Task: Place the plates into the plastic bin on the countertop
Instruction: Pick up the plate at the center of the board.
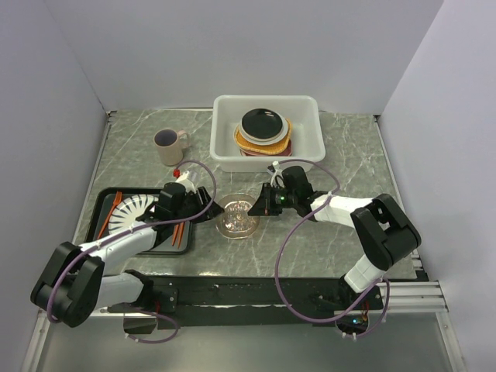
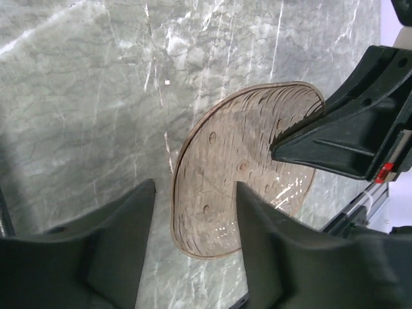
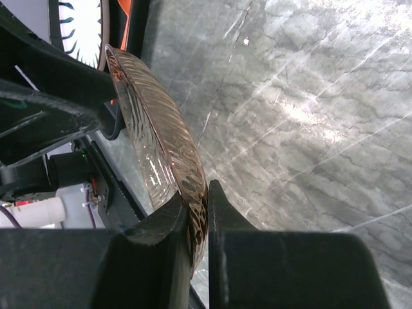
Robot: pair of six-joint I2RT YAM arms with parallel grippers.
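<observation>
Two-handed at the clear ribbed glass plate [image 1: 237,216] above the middle of the grey-green marble-patterned countertop [image 1: 139,147]: clamped narrow on its right rim with the right gripper [image 3: 198,193], straddled at the opposite rim with the left gripper [image 2: 193,193], jaws half parted and seemingly not pressing. Beyond it, away from the arm bases and slightly right, the large white translucent plastic bin [image 1: 225,116], holding a stack of plates [image 1: 263,133]; nearer the right arm, so likely a forward carry by that side alone.

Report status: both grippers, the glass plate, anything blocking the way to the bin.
Left gripper open, at edge of clear glass plate. Right gripper shut on its rim. Plastic bin holds stack; nothing seen blocking.
</observation>
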